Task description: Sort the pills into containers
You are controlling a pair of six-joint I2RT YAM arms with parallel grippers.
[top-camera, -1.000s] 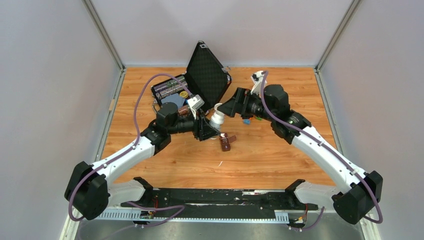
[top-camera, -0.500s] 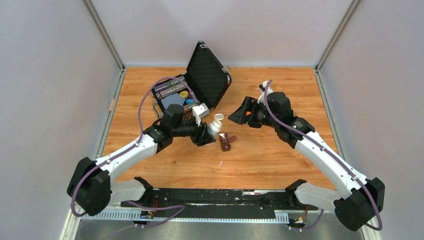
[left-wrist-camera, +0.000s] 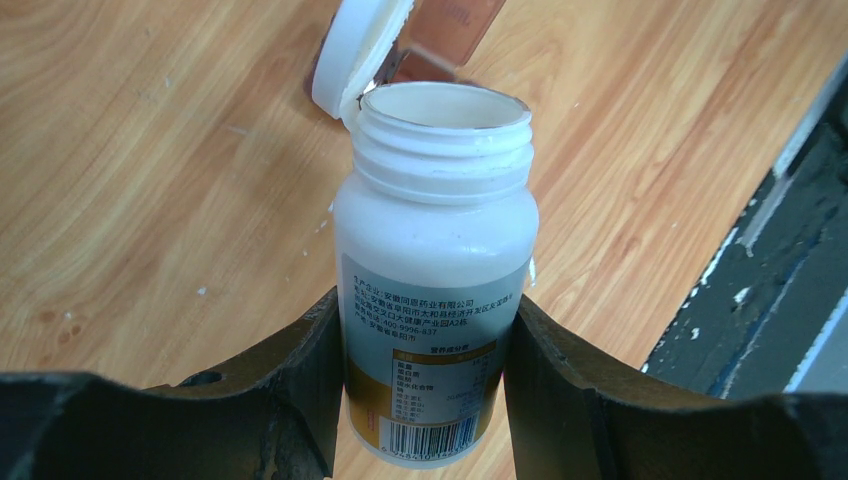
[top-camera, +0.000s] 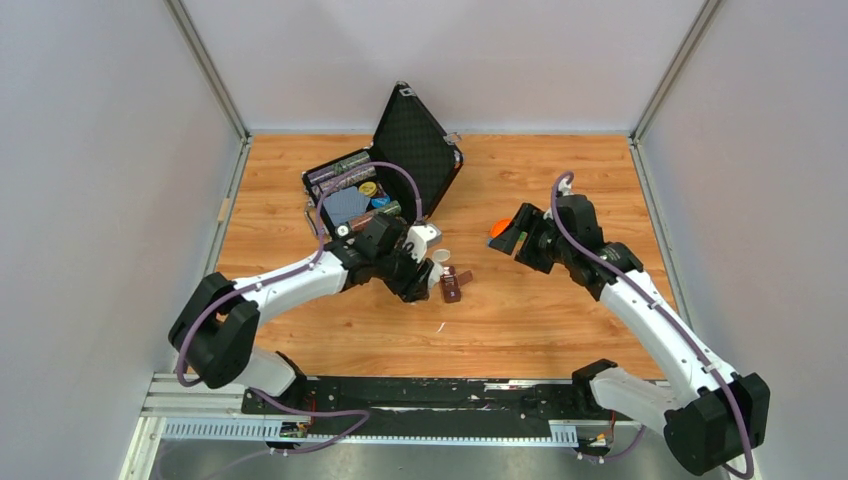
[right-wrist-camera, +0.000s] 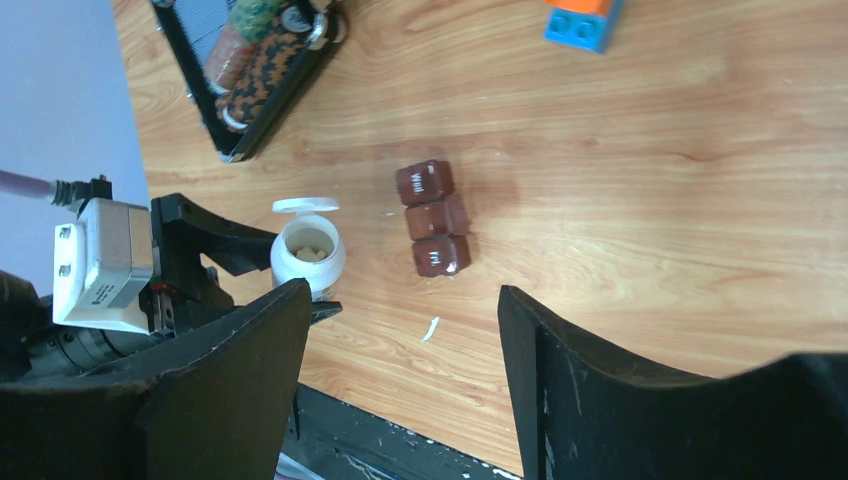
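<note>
Wooden table: floor of the walled cell, bare over most of its near half.

Black hard case: at the far side, left of centre, lid propped up, small items packed inside.

Left gripper: out over the middle of the table, just near of the case. Closed partway on a white pill bottle, one finger pressed to each side of the labelled body.

Right gripper: above the right half of the table, jaws spread wide, nothing between them, camera looking down toward the centre.

Bottle: mouth open, flip lid swung back on its hinge. From the right wrist, pale pills visible inside.

Containers: dark brown strip of three joined compartments, flat on the table at the centre. Just right of the bottle, apart from it, showing just beyond the bottle's mouth in the left wrist view. Middle lid open, the other two apparently down. Touched by neither gripper.

Orange and blue block: on the wood farther right and farther back, close by the right gripper.

White scrap: on the wood just near of the strip.
</note>
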